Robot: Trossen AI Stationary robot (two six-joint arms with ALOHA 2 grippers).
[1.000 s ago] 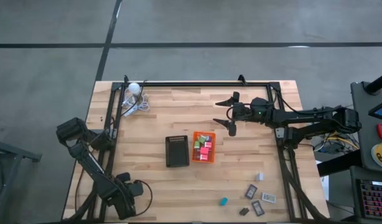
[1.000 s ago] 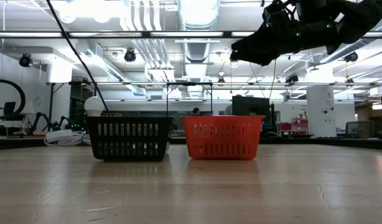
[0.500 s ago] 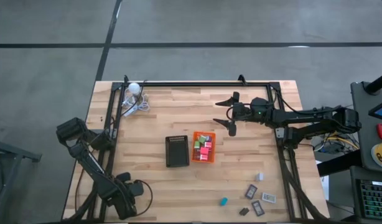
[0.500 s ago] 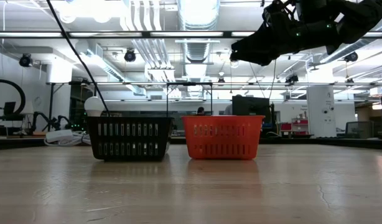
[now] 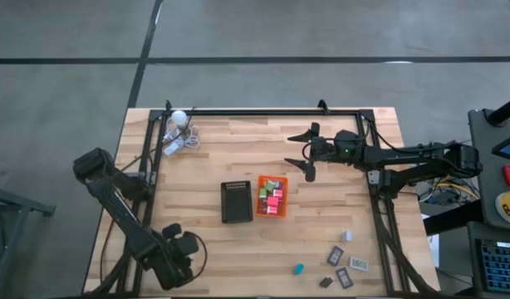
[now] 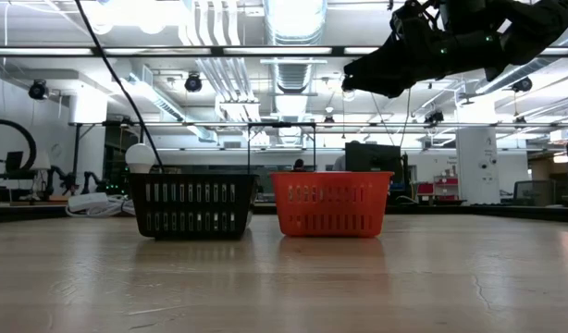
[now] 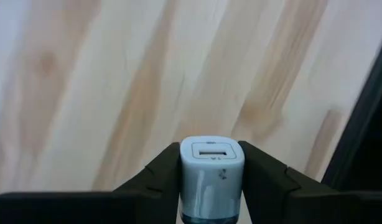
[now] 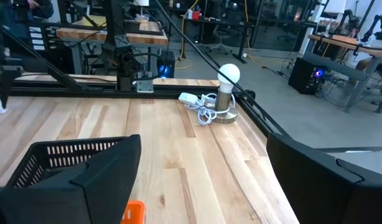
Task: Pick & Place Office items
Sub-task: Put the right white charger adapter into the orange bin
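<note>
My left gripper [image 7: 211,171] is pinching a small pale-blue USB charger block [image 7: 211,168] between its fingers, just above the bare wooden table [image 7: 116,81]. My right gripper [image 5: 307,151] hangs spread wide and empty; the orange tray [image 5: 272,197] sits below it, and loose office items [image 5: 342,266] lie well apart.

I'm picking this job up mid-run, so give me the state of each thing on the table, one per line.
Left hand: shut on a small pale-blue USB charger block, near the table's front left corner.
Right hand: open, empty, raised beyond the trays.
Orange slotted plastic tray: upright, holds several coloured blocks.
Black slotted plastic tray: upright, contents not discernible.
Loose small office items: lying on the table's front right.
</note>
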